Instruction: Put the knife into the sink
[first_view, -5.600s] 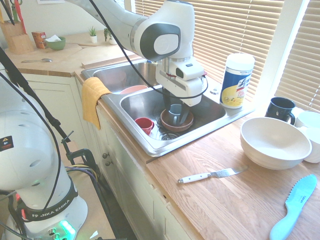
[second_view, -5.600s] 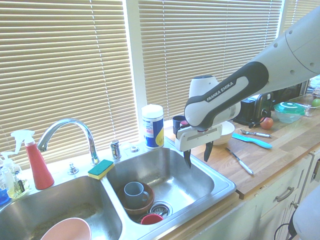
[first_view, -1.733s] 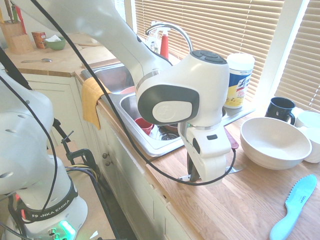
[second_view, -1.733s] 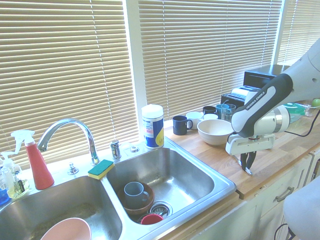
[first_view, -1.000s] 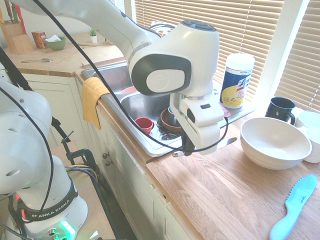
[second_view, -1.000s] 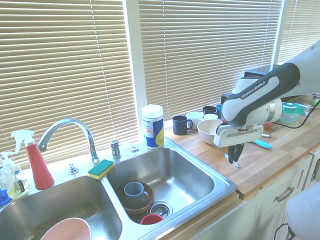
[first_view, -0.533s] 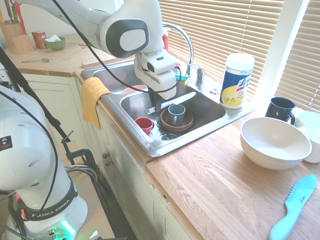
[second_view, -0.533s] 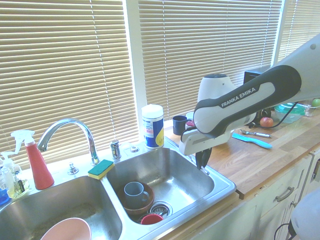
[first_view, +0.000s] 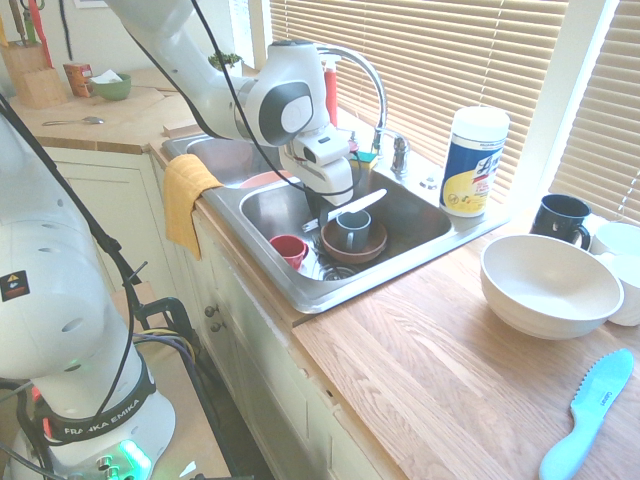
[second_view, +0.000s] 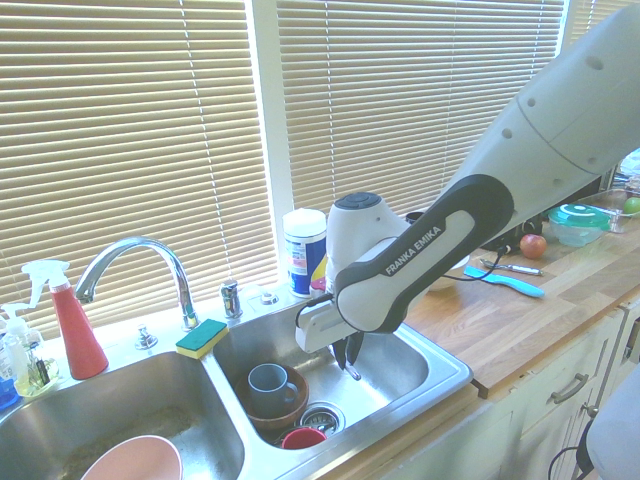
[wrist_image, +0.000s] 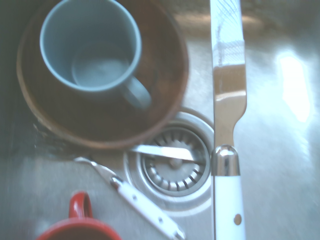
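Note:
The knife (first_view: 352, 207) has a white handle and a silvery blade. My gripper (first_view: 320, 215) is shut on its handle and holds it roughly level. It hangs over the right basin of the steel sink (first_view: 262, 262), above the basin floor. In the second exterior view the gripper (second_view: 350, 358) is above that basin, with a sliver of the knife (second_view: 353, 373) showing below it. The wrist view shows the knife (wrist_image: 228, 150) hanging beside the drain (wrist_image: 172, 162), over the sink floor (wrist_image: 282, 150).
A grey mug (first_view: 351, 228) stands in a brown bowl (first_view: 354, 248) in the same basin, beside a red cup (first_view: 289, 249) and another white-handled utensil (wrist_image: 145, 205). The faucet (first_view: 365, 75) arches behind. A wipes canister (first_view: 474, 160), white bowl (first_view: 548, 285) and teal knife (first_view: 587, 412) are on the counter.
A second ago the gripper carried the knife above the counter by the sink's rim. It has since swung over the right basin, still shut on the knife.

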